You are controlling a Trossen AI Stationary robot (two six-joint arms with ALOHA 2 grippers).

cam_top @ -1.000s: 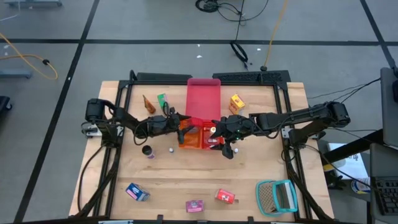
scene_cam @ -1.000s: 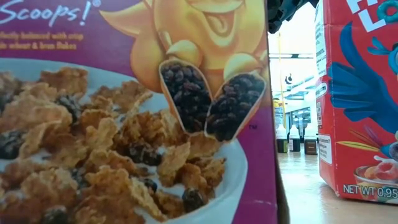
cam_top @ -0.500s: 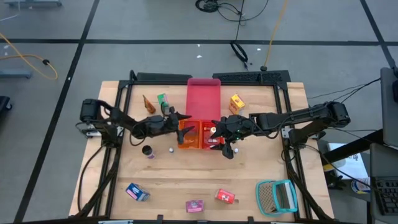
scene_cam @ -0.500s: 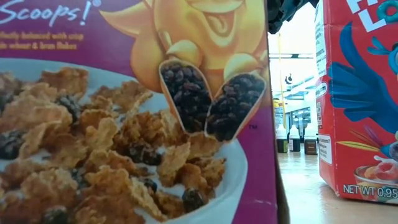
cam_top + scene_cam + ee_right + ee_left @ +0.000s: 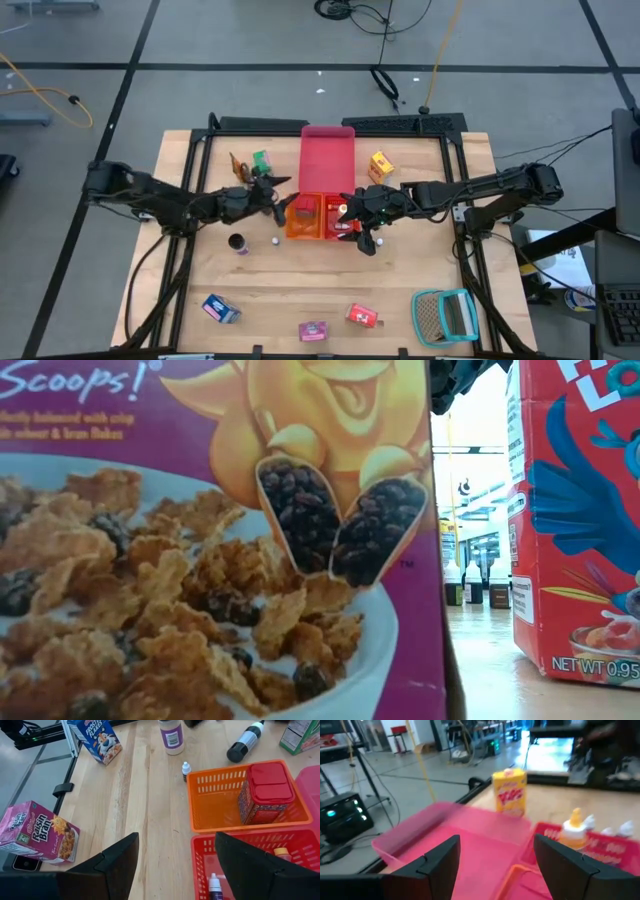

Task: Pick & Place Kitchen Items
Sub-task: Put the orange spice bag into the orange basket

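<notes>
Left gripper (image 5: 278, 192): we see its fingers apart and empty, hovering just left of the orange tray; its wrist view looks over the pink tray toward the yellow box.
Cone (image 5: 237, 165): we find it near the table's back left, beside the green box (image 5: 261, 159).
Can (image 5: 237, 242): it stands on the wood in front of the left gripper, a tiny white bottle (image 5: 274, 241) near it.
Orange tray (image 5: 220, 815): we see a red-lidded container (image 5: 264, 791) in it.
Pink tray (image 5: 327, 157): it lies behind the orange tray.
Red tray (image 5: 235, 865): we see small bottles in it, right of the orange tray.
Right gripper (image 5: 352, 214): fingers apart, holding nothing, over the red tray.
Yellow box (image 5: 381, 165): it stands right of the pink tray.
Front edge: we count a blue box (image 5: 220, 308), a pink box (image 5: 313, 330) and a red box (image 5: 362, 316).
Basket (image 5: 446, 315): front right corner.
</notes>
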